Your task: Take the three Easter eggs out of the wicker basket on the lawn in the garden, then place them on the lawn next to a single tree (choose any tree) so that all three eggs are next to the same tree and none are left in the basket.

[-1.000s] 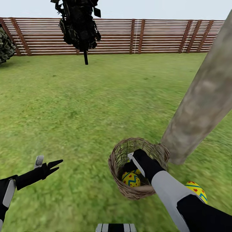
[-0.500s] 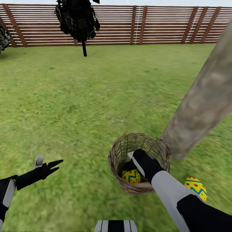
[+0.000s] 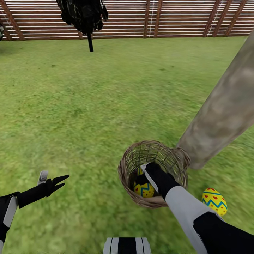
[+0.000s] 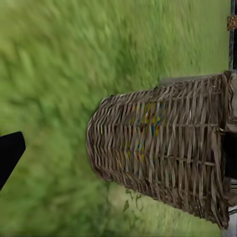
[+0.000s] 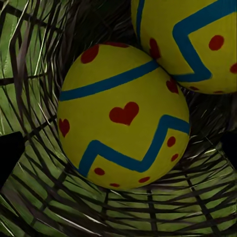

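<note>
With my head camera tipped lower, my right gripper [image 3: 143, 173], fingers spread, hangs inside the brown woven-twig basket [image 3: 128, 165] over two yellow zigzag-banded eggs [image 5: 123, 116], ungrasped.

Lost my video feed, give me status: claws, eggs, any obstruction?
Right claw down inside wicker basket, over two eggs, grip unclear. Left claw open, empty. One egg on lawn near tree. No obstruction.

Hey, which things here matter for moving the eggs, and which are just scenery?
Part of the job:
- two eggs in the basket
- egg on the lawn
- wicker basket
- pale tree trunk
- lawn
- right hand, reaching into the basket

Just scenery:
- dark tree
- wooden fence
</note>
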{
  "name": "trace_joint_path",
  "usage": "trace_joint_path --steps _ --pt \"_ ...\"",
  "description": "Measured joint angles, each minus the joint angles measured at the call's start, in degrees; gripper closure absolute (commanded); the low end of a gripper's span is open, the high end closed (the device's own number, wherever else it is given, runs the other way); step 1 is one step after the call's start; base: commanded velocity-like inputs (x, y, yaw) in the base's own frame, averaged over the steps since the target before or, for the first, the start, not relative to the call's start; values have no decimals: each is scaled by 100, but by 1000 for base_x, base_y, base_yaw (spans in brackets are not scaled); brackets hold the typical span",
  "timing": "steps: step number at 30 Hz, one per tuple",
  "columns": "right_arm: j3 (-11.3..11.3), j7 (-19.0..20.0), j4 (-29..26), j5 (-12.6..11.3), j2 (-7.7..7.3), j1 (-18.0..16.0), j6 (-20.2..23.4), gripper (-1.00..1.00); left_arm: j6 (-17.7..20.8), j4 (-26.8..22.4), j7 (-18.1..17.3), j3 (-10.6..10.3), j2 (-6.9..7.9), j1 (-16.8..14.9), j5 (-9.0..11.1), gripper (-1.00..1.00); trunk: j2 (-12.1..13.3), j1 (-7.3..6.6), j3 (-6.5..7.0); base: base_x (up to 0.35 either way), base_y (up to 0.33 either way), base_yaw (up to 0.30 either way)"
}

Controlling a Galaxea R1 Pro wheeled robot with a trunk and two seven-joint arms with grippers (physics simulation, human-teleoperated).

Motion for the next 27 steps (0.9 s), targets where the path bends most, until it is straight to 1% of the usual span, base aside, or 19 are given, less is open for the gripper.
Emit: trace_joint_path --steps 9,12,24,26,27 --pt "2 -15 -5 -6 13 -3 -140 -100 0 2 0 0 -1 -1 0 -100 -12 23 -200 0 0 0" --pt "3 -22 -2 -6 7 -1 -299 -100 0 2 0 0 -1 0 0 -100 -16 31 -266 0 0 0" --pt "11 -69 -7 2 -6 -5 -557 -100 0 2 0 0 -1 0 0 -100 -32 62 -532 0 0 0" --pt "11 -120 -8 3 -7 -5 -577 -100 0 2 0 0 -1 0 0 -100 -35 67 -576 0 0 0" --pt "10 -212 -9 5 -5 -3 -604 -100 0 2 0 0 -1 0 0 -100 -36 69 -599 0 0 0"
